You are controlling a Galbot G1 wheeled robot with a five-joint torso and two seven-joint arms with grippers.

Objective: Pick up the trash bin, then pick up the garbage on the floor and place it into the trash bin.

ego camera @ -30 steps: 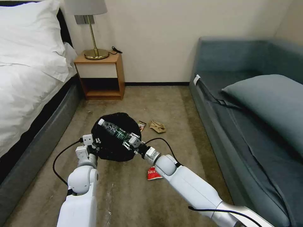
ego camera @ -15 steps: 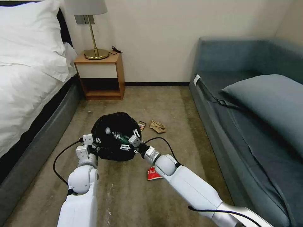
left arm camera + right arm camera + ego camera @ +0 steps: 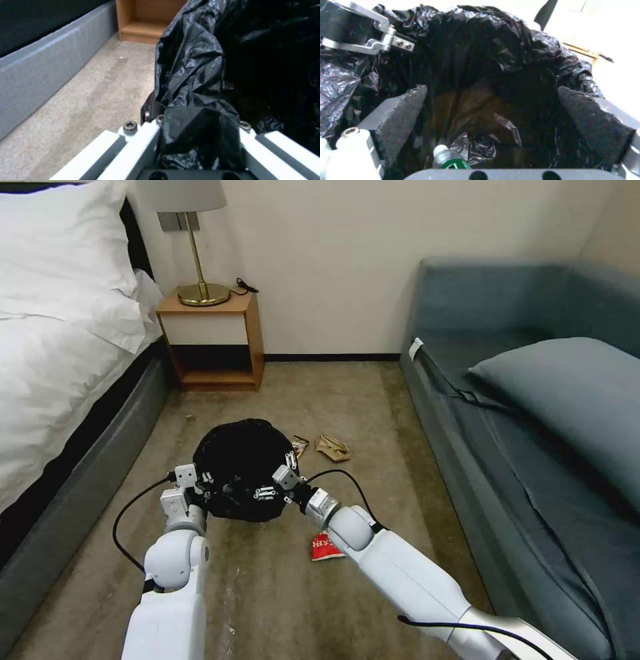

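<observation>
A carpeted strip between bed and sofa lies before us in the head view, where we hold the trash bin (image 3: 241, 468) with our left gripper (image 3: 208, 488); our right gripper (image 3: 277, 476) hovers over its mouth, the red-and-white packet (image 3: 325, 547) lying on the floor under that arm. Our left wrist view shows fingers clamped on the black liner (image 3: 196, 82). Our right wrist view shows fingers (image 3: 398, 110) apart and the bottle (image 3: 448, 160) inside. The thin liner could slip, and we might drop the bin.
</observation>
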